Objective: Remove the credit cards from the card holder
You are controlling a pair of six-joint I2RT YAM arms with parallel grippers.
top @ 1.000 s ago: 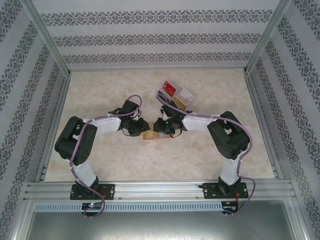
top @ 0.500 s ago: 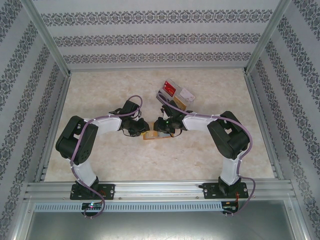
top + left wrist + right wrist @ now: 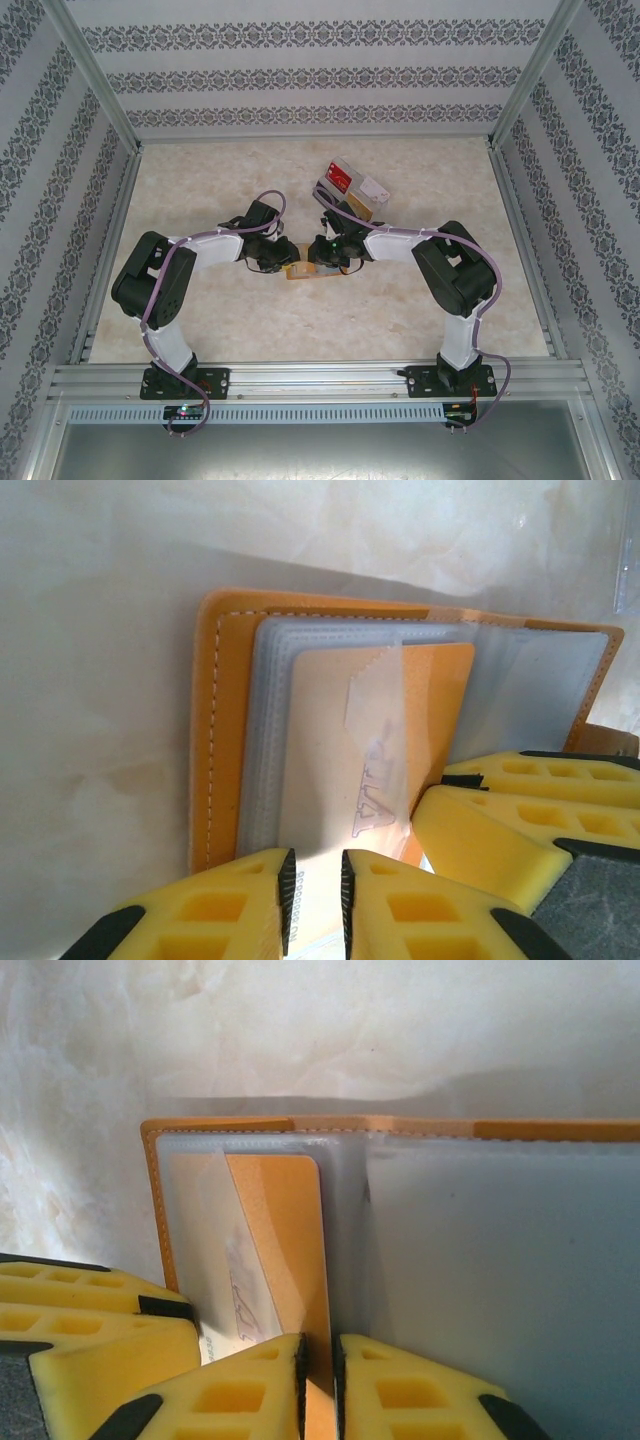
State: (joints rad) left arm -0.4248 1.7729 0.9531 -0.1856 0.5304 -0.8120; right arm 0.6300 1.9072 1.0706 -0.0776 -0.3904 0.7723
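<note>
The orange card holder lies open on the table between both grippers. Its grey-blue pockets face up inside an orange border. An orange credit card sits in a translucent sleeve on the left half. My left gripper stands over the card's near end, jaws a little apart, with the card's surface showing in the gap. My right gripper is closed to a thin slit on the right edge of the credit card, beside the fold. In the top view the left gripper and right gripper nearly touch.
A clear compartment tray stands behind the right gripper, with a red card lying in it. The right gripper's yellow fingers crowd the left wrist view. The left gripper's fingers sit close on the left of the right wrist view. Patterned walls enclose the table.
Both arms have stayed nearly still over the card holder. The card holder has not shifted.
</note>
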